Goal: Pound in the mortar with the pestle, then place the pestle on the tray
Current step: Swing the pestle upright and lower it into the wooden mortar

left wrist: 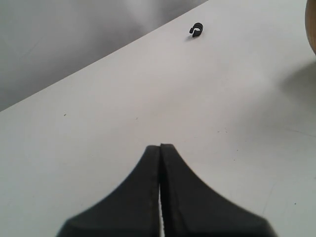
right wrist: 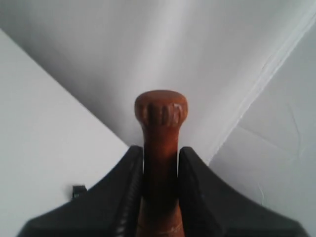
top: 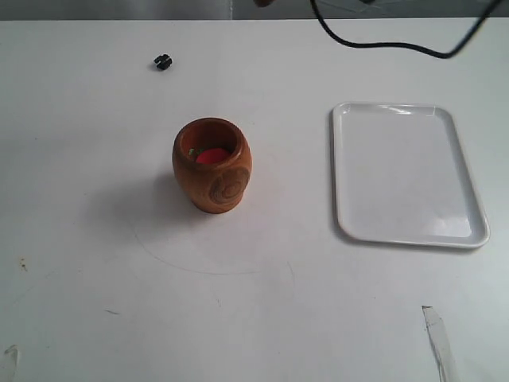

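The orange-brown mortar (top: 211, 165) stands upright mid-table, with something red inside it. To its right the white tray (top: 403, 173) lies flat with nothing on it. My right gripper (right wrist: 160, 151) is shut on the thin handle of the dark reddish-brown pestle (right wrist: 161, 111), whose knobbed end sticks out past the fingertips; its thick end is hidden. My left gripper (left wrist: 160, 146) is shut with nothing in it, well above bare table, and a sliver of the mortar (left wrist: 313, 29) shows at the edge of its view. Neither gripper shows clearly in the exterior view.
A tiny black knob (top: 162, 61) lies at the far left of the table and shows in the left wrist view as the black knob (left wrist: 196, 30). A black cable (top: 382, 41) loops over the far edge. A strip of tape (top: 440, 342) sits near the front right.
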Controlling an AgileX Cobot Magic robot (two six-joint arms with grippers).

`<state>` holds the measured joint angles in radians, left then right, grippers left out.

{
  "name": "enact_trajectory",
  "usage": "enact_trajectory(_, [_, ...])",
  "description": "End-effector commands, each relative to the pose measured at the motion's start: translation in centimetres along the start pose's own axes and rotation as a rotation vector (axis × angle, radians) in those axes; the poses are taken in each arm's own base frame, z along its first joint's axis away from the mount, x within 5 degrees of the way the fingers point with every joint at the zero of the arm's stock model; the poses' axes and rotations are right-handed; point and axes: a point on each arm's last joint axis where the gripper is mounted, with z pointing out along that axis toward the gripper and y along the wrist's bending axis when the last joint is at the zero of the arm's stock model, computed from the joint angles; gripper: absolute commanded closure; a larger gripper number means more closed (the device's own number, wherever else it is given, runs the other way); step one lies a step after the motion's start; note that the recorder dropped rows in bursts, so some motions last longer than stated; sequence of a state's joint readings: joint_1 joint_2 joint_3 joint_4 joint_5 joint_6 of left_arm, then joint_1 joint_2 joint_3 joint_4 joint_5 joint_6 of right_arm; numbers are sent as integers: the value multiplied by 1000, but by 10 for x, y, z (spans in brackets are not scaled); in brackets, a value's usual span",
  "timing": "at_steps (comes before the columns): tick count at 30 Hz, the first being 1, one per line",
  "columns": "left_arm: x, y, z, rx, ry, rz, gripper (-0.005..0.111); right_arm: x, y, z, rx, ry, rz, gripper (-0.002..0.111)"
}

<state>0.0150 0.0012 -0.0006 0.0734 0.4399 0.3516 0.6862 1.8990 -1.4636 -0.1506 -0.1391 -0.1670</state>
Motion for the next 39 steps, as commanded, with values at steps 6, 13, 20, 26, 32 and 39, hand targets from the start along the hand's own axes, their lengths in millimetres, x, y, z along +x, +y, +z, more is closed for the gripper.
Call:
enact_trajectory(6, [0,-1,0,8,-7,-12,107,19,22,-91,-170,-502,316,108])
enact_trajectory(13, [0,-1,0,8,-7,-12,107,57,51,-114,-382,-429,325,108])
enact_trajectory(20, [0,-1,0,8,-7,-12,107,66,72,-116,-554,-373,264,108])
enact_trajectory(26, [0,-1,0,8,-7,-12,107,96,89,-100,-602,-383,212,108])
enact_trajectory(32, [0,-1,0,8,-7,-12,107,141,97,-77,-516,-314,189,108])
enact_trajectory(39, [0,-1,0,8,-7,-12,107,153,99,-73,-511,-233,146,108])
